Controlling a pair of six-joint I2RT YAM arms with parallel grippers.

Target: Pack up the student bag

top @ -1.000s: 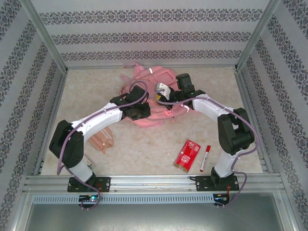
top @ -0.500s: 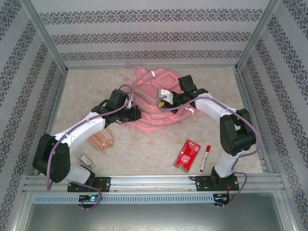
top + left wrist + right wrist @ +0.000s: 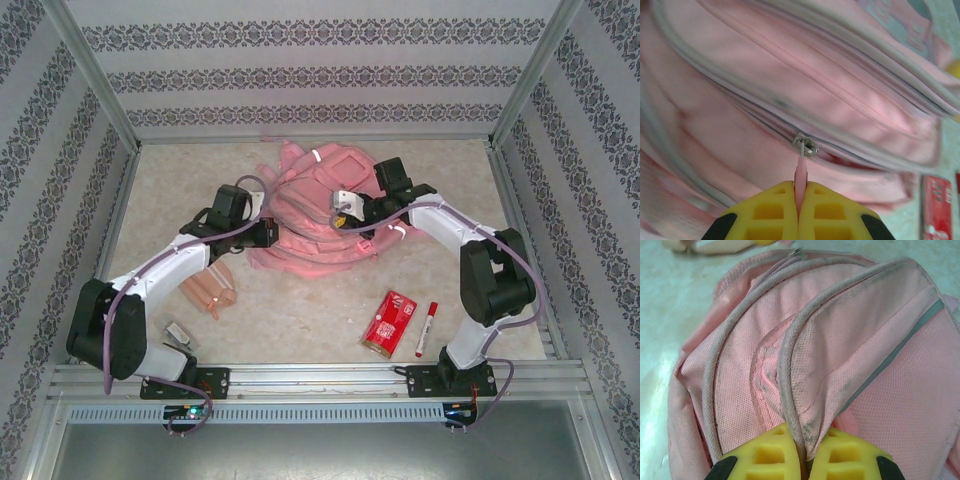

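The left arm has swung back toward its own side over the last second; its left gripper [image 3: 800, 189], which sat over the left part of the student bag [image 3: 318, 205], now sits at the bag's left edge; and look at the wrist view: the yellow fingers are pressed together on the pink zip pull [image 3: 800, 172], with the metal slider [image 3: 805, 145] just beyond the tips. That reads as a zip being drawn along its track; the bag's near-left side has stretched out that way with it.

Over on the other side, the right gripper [image 3: 804, 446] has barely moved; it is clamped on a piped fold of the bag's fabric, bracing it so the pull has something to work against.

The bag lies flat at the back middle of the counter [image 3: 300, 320], between the two grippers; the red packet [image 3: 389, 323] and the marker [image 3: 426, 328] wait near the right base, untouched; so packing proper has not begun, and this looks like the opening step; how far the pocket gapes, I cannot tell.
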